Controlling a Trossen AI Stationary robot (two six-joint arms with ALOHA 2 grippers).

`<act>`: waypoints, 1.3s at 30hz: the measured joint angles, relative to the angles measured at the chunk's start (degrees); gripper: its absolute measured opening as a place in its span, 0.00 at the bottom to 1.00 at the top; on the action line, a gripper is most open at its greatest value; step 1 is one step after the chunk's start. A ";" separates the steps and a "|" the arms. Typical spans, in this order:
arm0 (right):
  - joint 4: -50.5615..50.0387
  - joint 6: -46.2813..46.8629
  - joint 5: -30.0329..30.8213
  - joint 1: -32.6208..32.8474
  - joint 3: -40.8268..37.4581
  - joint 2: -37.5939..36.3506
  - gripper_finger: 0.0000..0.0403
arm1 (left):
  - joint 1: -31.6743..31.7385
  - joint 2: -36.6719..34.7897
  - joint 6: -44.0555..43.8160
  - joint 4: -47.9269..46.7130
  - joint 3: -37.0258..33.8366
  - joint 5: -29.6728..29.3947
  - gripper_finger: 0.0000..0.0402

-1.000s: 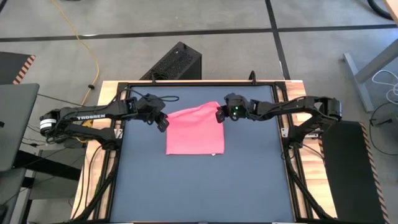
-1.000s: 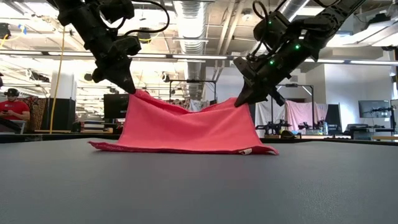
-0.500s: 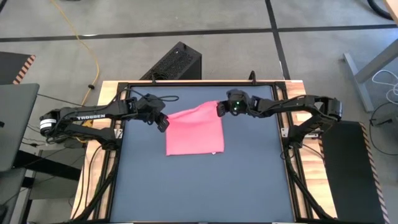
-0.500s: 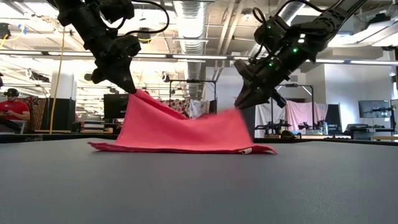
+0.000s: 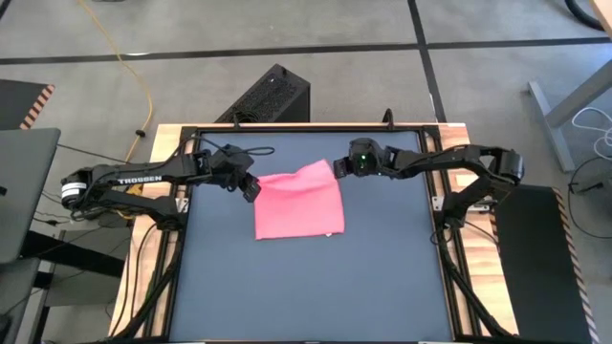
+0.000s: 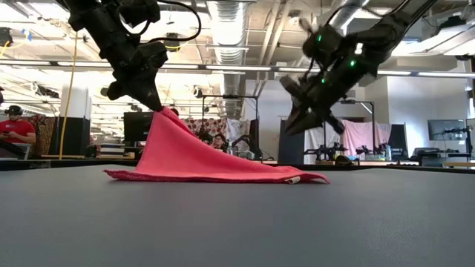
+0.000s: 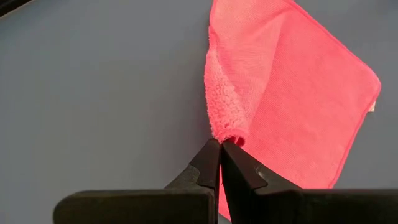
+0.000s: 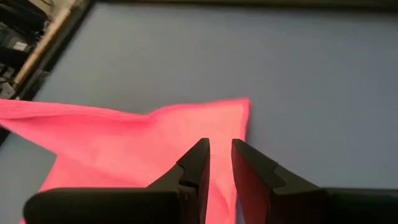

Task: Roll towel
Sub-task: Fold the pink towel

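Two sets of jaws above the far half of the desk. Left gripper pinched tight on one far corner of the towel, jaws pressed together with a small bunched tuft of pink cloth caught at the tips, plain in the left wrist view. Corner lifted well clear of the desk, seen in the low view as a peak under the left gripper, with the towel sloping down from it like a tent side to lie flat toward the other end. Right gripper raised over the towel's other far corner, jaws slightly apart with a narrow gap between them, holding nothing; in the right wrist view both dark fingers hang above the pink cloth without touching it. Same gripper in the low view clear of the cloth, up in the air beside and above the low end. Towel itself near the middle of the desk's far half, closer to the far edge than the near one, roughly square from above, near edge flat on the dark surface, small white tag at the near right corner. Near half of the desk bare of cloth. Person in a red top seated in the room beyond the desk's far left side.
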 joint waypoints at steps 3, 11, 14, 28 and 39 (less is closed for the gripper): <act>2.28 3.13 -7.68 -2.67 0.00 3.85 0.23 | 0.00 0.00 -0.05 0.04 0.00 -0.47 0.00; 18.27 9.43 -15.84 -5.13 0.00 13.23 0.23 | 0.00 0.00 -0.67 0.07 0.00 0.72 0.00; 17.61 9.54 -15.81 -6.43 0.00 14.27 0.23 | 0.00 0.00 -0.76 0.04 0.00 1.43 0.00; 17.59 10.32 -15.06 -10.26 0.29 16.56 0.23 | 0.00 0.00 -1.13 0.07 0.00 1.50 0.00; 17.58 10.60 -20.57 -9.62 9.57 23.97 0.34 | 0.00 0.00 -1.30 0.02 0.00 3.14 0.00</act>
